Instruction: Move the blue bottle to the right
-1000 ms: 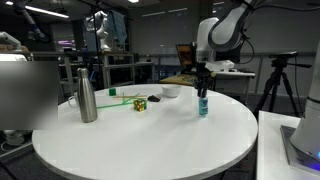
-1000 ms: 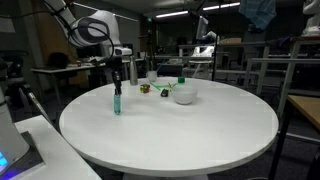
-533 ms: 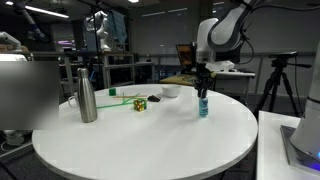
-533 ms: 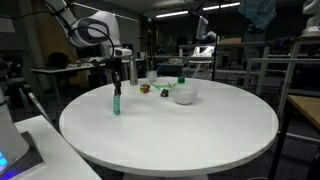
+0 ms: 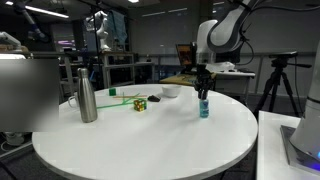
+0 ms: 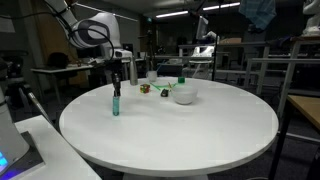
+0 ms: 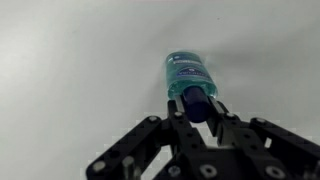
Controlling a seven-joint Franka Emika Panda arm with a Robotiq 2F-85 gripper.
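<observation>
The blue bottle (image 5: pixel 204 107) is small, teal and translucent with a dark cap. It stands upright on the round white table (image 5: pixel 150 140), also seen in an exterior view (image 6: pixel 116 103). My gripper (image 5: pixel 203 92) comes down from above and is shut on the bottle's cap and neck. In the wrist view the bottle (image 7: pixel 187 76) sits between the two black fingers (image 7: pixel 194 112), which press on its dark cap. The bottle's base appears to rest on the table.
A tall silver flask (image 5: pixel 87 92) stands at one side of the table. A small multicoloured cube (image 5: pixel 141 103) and a white bowl (image 6: pixel 184 95) lie near the far edge. A tripod (image 5: pixel 275 80) stands beside the table.
</observation>
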